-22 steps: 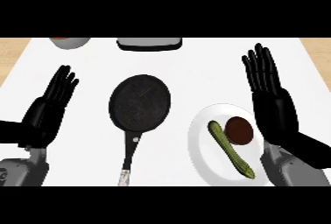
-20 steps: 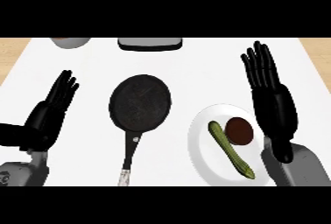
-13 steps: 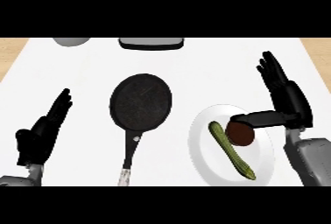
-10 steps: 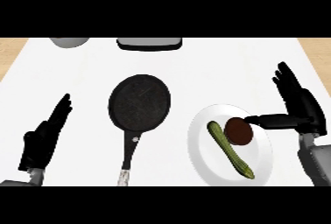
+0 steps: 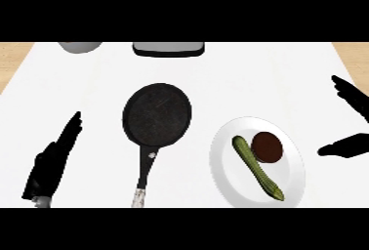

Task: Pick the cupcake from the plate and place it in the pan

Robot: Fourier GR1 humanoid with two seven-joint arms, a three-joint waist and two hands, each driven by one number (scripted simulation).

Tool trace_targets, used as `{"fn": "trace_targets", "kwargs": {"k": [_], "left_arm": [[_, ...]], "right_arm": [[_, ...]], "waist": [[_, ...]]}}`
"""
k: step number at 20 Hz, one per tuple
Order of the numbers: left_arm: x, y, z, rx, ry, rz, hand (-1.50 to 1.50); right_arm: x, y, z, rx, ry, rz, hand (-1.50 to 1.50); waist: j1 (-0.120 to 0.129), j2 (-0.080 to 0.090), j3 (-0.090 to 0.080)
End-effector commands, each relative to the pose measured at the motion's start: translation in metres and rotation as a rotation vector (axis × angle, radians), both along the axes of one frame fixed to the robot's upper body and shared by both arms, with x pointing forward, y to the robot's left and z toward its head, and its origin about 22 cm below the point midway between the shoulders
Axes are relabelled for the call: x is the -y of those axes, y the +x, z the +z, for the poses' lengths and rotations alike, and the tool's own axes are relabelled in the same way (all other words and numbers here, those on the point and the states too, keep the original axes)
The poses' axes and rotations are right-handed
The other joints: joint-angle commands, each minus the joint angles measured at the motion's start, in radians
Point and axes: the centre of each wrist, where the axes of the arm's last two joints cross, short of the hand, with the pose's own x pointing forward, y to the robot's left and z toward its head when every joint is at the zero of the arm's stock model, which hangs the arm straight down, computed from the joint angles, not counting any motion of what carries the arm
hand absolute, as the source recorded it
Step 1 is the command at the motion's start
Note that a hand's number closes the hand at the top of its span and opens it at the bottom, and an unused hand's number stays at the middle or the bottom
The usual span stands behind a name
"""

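In the head view, the cupcake (image 5: 267, 146) sits on the far half of the white plate (image 5: 292, 181), at the right of the table (image 5: 238, 78), touching or just beside a long green vegetable (image 5: 257, 168). The right hand (image 5: 344, 147) shows at the right edge, near the plate, thumb spread wide from straight fingers and holding nothing. The left hand (image 5: 52, 165) rests open at the near left, also empty.

The step in hand looks like the reach for the cupcake. It would go best to bring the thumb and fingers in from the right, on the side away from the vegetable, then carry it left to the pan (image 5: 157, 114).

From above the cupcake is a dark round disc, so it appears upright, top facing up, with no long axis across the table.
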Motion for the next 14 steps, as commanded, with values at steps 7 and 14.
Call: {"fn": "trace_targets", "kwargs": {"k": [7, 14], "left_arm": [[0.000, 0.006, 0.002, 0.000, 0.010, 0.000, 0.00], [0.006, -0.001, -0.007, 0.013, 0.010, -0.006, 0.00]], "right_arm": [[-0.041, 0.035, 0.059, -0.202, -0.137, 0.328, -1.50], [-0.106, 0.064, 0.052, -0.321, -0.235, 0.331, -1.50]], "waist": [[0.002, 0.000, -0.001], [0.007, 0.002, 0.000]]}}
